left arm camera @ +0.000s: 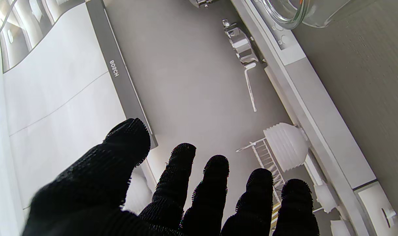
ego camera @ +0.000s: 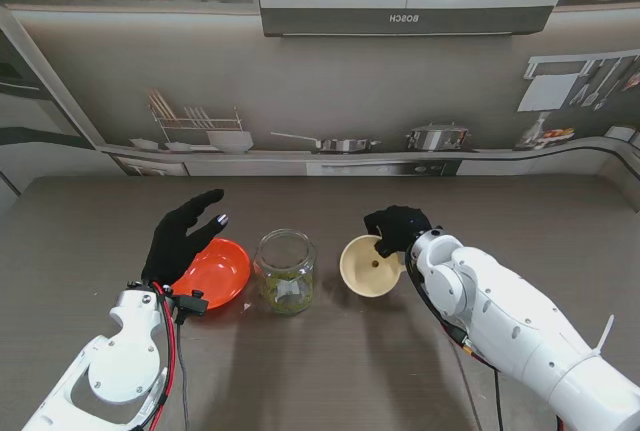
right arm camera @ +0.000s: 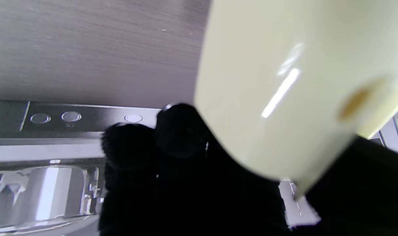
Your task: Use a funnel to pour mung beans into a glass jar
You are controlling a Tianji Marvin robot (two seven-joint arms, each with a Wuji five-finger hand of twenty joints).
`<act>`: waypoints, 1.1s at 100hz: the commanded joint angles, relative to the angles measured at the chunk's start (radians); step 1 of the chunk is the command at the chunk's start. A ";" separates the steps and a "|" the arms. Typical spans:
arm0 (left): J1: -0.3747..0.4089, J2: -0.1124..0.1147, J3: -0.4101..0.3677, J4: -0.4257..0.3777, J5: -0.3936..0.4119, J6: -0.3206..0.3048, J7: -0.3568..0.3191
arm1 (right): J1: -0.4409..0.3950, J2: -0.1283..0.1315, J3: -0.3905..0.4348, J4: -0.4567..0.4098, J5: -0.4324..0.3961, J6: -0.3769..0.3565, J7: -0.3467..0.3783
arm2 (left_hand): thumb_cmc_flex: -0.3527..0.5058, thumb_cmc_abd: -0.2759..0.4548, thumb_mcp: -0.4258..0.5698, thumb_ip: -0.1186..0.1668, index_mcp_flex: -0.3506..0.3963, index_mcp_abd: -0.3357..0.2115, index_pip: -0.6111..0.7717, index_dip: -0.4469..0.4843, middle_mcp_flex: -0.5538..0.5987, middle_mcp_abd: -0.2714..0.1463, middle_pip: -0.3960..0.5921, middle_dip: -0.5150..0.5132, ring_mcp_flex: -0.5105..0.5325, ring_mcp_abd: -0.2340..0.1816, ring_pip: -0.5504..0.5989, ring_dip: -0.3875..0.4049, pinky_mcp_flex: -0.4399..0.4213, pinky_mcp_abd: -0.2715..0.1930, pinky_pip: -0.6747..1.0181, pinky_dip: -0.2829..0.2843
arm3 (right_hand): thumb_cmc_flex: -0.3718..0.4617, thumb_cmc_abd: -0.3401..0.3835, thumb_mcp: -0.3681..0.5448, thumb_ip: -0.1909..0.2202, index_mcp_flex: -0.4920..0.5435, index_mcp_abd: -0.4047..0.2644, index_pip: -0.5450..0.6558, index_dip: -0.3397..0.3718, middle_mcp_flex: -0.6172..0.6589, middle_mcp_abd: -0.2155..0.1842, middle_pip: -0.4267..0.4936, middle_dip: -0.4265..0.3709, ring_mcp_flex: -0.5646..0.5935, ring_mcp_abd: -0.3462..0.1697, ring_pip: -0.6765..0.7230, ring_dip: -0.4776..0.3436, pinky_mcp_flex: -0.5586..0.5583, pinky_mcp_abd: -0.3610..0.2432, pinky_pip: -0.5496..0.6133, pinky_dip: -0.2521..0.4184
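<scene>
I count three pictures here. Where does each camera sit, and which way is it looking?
Stand: above the shoulders, looking down at the table; both arms, left hand, right hand show.
Left wrist: along open fingers toward the backdrop.
Right wrist: along fingers closed on the funnel.
Shared: the stand also shows the funnel; stand and left wrist show the glass jar.

Right robot hand (ego camera: 397,227) grips funnel (ego camera: 371,266) beside glass jar (ego camera: 285,270).
</scene>
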State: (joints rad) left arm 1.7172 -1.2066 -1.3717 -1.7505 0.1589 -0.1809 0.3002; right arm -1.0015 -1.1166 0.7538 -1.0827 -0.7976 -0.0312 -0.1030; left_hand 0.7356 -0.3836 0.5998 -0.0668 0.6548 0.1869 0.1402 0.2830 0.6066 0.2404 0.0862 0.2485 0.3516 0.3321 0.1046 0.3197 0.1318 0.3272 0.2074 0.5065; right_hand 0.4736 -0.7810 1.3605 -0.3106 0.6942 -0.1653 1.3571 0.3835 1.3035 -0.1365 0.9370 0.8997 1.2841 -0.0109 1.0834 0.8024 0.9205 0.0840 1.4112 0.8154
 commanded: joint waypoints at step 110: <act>0.006 -0.001 0.000 -0.005 -0.013 0.005 -0.028 | -0.120 0.051 0.059 -0.158 -0.041 0.134 0.244 | -0.022 0.004 0.000 -0.025 0.022 -0.002 -0.007 -0.002 0.016 0.001 -0.012 0.001 -0.013 -0.008 -0.022 -0.009 -0.019 -0.037 -0.032 0.000 | -0.179 0.129 -0.056 0.123 -0.187 0.024 -0.226 -0.005 -0.305 0.029 -0.117 -0.109 -0.169 0.069 -0.355 -0.135 -0.255 0.030 -0.088 -0.062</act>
State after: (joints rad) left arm 1.7198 -1.2059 -1.3723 -1.7515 0.1509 -0.1771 0.2929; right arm -1.1157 -1.0683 0.8122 -1.2301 -0.8325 0.0992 0.1194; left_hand 0.7356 -0.3836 0.5998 -0.0668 0.6555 0.1877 0.1401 0.2830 0.6066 0.2469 0.0862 0.2485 0.3516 0.3321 0.1042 0.3197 0.1223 0.3272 0.2074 0.5065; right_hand 0.3372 -0.6880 1.3113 -0.2443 0.5408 -0.1532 1.1780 0.3725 1.0385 -0.1196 0.8001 0.8030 1.1358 0.0322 0.7423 0.6868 0.6849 0.0959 1.3335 0.7631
